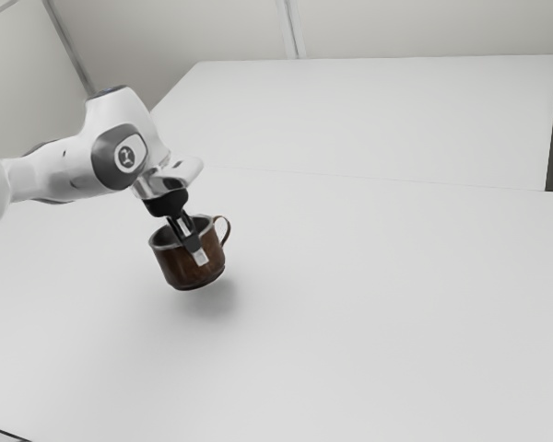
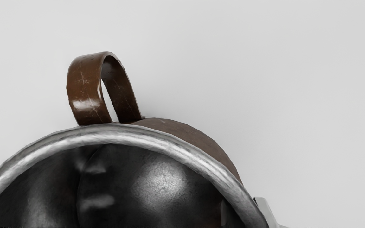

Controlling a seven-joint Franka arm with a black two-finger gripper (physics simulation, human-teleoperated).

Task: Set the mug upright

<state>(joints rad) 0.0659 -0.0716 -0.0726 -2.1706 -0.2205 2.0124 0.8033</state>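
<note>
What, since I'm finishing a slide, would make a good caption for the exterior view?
Black gripper pinching a tilted brown mug by its wall above a white table.

Exterior view: bright, diffuse, near-colourless light is spreading over the table (image 1: 378, 304); the wall (image 1: 405, 28) is showing greyer. One soft-edged shadow (image 1: 214, 300) is lying beneath the mug (image 1: 186, 270), spreading toward the exterior view's right.

Wrist view: glare is streaking the rim (image 2: 122, 137); a white highlight is gleaming on the handle (image 2: 84, 85); a mottled bright patch is shining inside the dark interior (image 2: 116, 183). Faint shading is greying the table nearby.
</note>
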